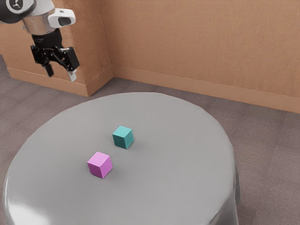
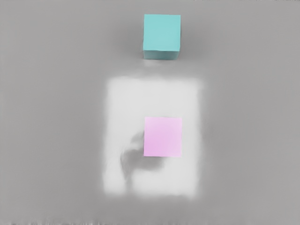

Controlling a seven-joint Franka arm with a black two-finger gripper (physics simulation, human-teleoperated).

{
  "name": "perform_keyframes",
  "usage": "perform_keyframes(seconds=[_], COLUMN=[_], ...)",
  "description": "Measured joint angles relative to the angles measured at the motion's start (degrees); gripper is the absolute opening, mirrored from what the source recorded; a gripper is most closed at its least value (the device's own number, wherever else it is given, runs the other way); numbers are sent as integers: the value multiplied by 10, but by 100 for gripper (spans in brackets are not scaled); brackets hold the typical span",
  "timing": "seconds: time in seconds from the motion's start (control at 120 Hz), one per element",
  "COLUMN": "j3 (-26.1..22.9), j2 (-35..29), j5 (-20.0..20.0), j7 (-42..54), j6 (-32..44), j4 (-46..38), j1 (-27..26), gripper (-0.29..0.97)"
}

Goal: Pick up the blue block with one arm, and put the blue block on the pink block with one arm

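Grey table [image 1: 187, 187], tan walls [image 1: 211, 42]; teal block [image 1: 123, 137] near pink block [image 1: 100, 164].

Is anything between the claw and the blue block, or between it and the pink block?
Nothing visible. The claw hangs open, high above the table, with only air down to the blue block. The pink block sits apart from it, bare table between them.

Arm [image 1: 33, 14] cut off at exterior view's top-left edge & table [image 1: 187, 164] at btm. Blurry white patch [image 2: 122, 108] round pink block [image 2: 162, 136].
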Motion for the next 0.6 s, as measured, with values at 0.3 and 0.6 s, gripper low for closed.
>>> perform_keyframes(seconds=[0.3,0.6], j3=[-10,-20], j2=[68,204], j5=[-19,-82], j7=[-15,-60], j6=[47,244], j4=[-2,-100], j1=[11,8], gripper=[68,68])
